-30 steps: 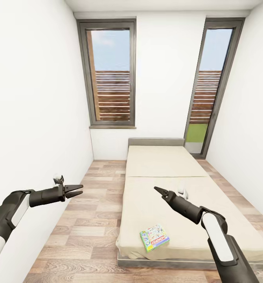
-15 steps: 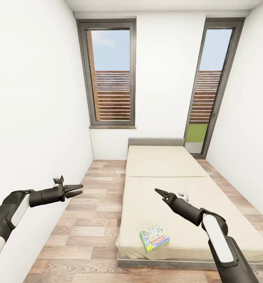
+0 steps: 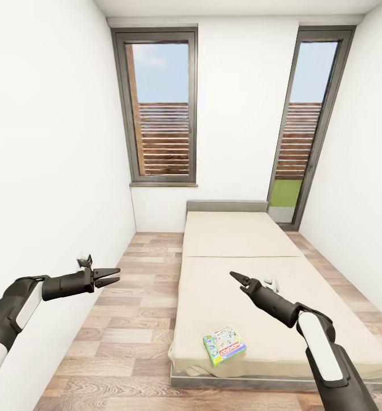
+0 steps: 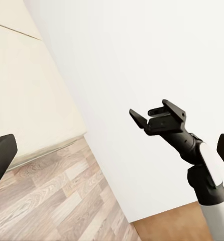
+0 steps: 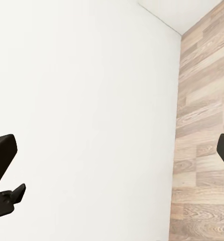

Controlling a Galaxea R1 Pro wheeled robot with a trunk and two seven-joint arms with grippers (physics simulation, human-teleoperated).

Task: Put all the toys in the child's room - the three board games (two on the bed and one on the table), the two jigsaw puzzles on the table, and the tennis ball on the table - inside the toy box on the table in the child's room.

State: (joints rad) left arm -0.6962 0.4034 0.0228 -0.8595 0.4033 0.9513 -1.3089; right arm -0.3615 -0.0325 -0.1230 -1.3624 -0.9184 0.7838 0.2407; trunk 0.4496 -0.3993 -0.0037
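The green-edged board game (image 3: 224,345) with its white, colourful cover lies flat on the beige mattress of the bed (image 3: 239,251), at the near corner toward 7 o'clock of the mattress, just inside the edge and untouched. No second game shows on the bed. The right gripper (image 3: 235,277) hangs above the mattress at about 1 o'clock from the box and well apart from it, its jaws spread wide open and holding nothing. Over the last second that arm has slid slightly toward 4 o'clock, a small drift and not yet a reach for the box. The left gripper (image 3: 112,275) sits out at 10 o'clock from the game, over the wood-plank floor (image 3: 128,319) beside the white wall, fingers parted a little and empty, unmoved over the same second. The room's framing has not shifted, so the base looks parked. I judge the pickup is just starting: the right gripper must still drop and come back toward the box.
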